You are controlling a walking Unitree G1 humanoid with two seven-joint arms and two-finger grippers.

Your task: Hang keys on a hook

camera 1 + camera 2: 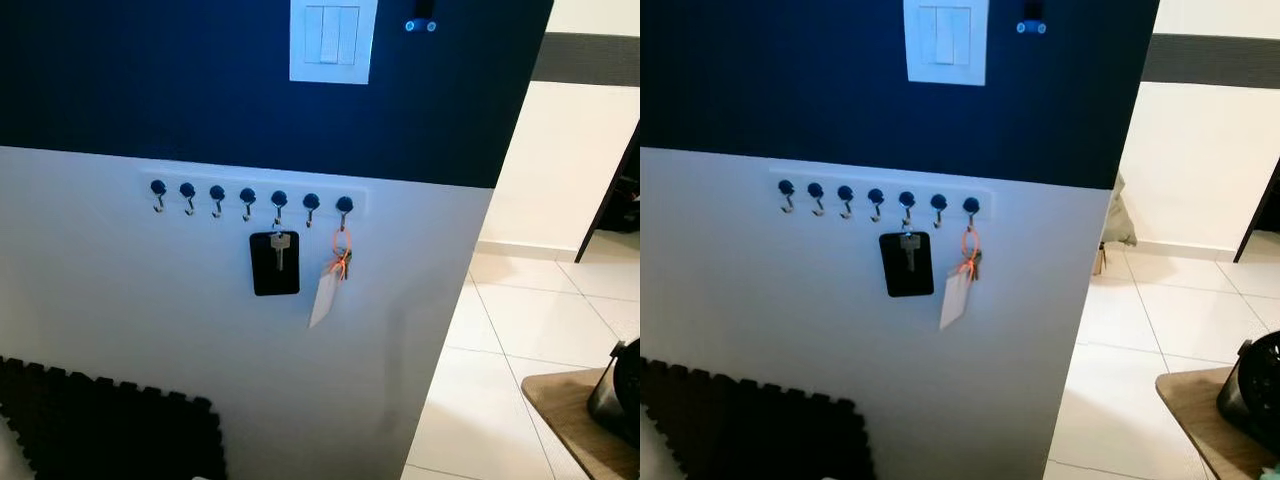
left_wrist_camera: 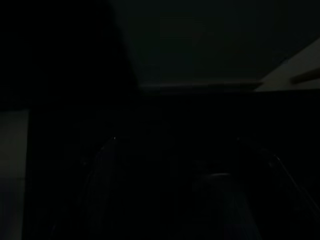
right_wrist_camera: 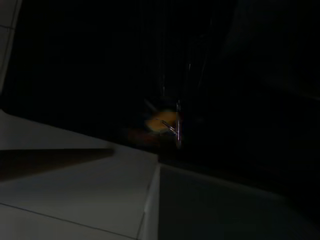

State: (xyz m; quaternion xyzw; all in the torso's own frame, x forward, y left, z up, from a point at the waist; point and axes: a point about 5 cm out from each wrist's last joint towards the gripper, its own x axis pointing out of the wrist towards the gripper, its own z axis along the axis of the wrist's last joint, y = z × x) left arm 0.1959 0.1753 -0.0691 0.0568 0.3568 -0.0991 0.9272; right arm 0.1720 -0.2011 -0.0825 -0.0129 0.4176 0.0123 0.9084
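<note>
Keys (image 1: 341, 262) with a white tag hang on the rightmost hook (image 1: 344, 208); tool state cannot be told

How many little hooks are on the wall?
7, in one row on the white strip under the light switch. The fifth from the left holds a key on a black tag, the last the orange-ringed keys.

Both arms are moving in shade, their wrist views too dark to make either hand out.
</note>
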